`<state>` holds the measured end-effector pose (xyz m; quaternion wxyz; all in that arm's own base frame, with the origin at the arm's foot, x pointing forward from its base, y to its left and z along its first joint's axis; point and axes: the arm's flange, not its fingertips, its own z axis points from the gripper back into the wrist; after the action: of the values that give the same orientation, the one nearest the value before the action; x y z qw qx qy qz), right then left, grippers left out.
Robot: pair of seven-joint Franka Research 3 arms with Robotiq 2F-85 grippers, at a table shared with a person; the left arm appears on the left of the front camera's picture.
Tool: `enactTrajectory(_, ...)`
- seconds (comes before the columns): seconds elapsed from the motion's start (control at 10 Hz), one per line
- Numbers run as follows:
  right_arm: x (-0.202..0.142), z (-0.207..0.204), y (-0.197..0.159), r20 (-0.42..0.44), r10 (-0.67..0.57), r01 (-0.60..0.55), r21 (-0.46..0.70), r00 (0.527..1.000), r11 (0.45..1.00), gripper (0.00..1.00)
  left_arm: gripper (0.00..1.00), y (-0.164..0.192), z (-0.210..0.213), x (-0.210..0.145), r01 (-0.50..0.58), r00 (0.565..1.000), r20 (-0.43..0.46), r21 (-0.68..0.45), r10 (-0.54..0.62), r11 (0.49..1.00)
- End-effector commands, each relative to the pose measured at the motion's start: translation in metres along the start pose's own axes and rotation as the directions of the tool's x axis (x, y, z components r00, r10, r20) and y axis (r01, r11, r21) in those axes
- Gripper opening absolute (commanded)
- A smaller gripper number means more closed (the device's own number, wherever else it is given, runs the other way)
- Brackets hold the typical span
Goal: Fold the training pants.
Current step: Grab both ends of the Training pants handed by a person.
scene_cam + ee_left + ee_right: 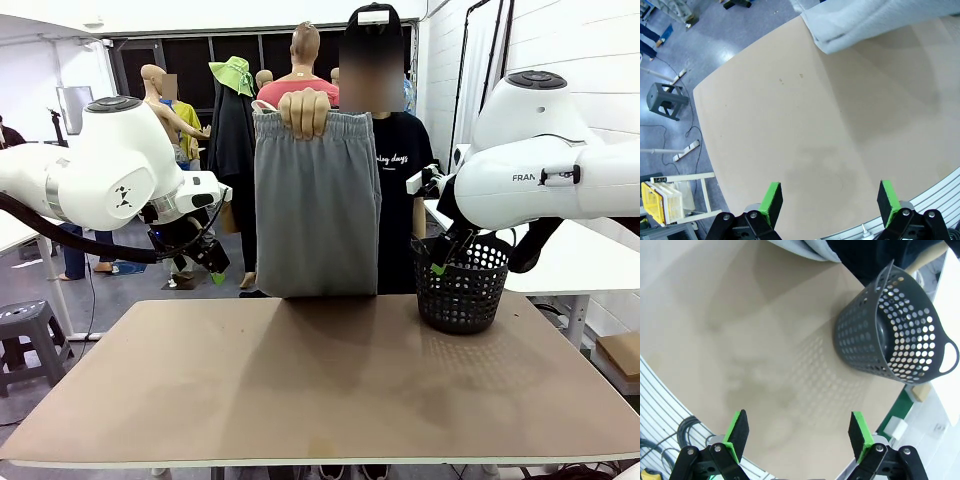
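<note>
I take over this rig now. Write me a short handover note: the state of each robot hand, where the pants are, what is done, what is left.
The left hand is open and holds nothing, raised at the left side of the table.
The right hand is open and holds nothing, raised near the black basket.
The training pants hang from the person's hand, which grips the waistband at the far side. Their lower end reaches about the table's far edge.
Done: nothing yet; the pants are not laid down.
Left: get the pants flat on the table, then fold them.
</note>
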<state>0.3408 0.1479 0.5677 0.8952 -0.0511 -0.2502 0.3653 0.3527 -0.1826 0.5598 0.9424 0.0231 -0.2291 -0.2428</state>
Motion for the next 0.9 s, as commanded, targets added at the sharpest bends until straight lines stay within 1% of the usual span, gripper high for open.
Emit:
enactTrajectory(0.0, -0.0003, -0.0006, 0.0003, 0.002, 0.0, 0.0, -0.001, 1.0, 1.0, 1.0, 1.0, 0.0, 0.0002, 0.001, 0.001, 1.0, 0.007, 0.001, -0.001, 1.0)
enactTrajectory(0.8, -0.0003, -0.0006, 0.0003, 0.002, 0.0, 0.0, -0.001, 1.0, 1.0, 1.0, 1.0, 0.0, 0.0002, 0.001, 0.001, 1.0, 0.007, 0.001, -0.001, 1.0)
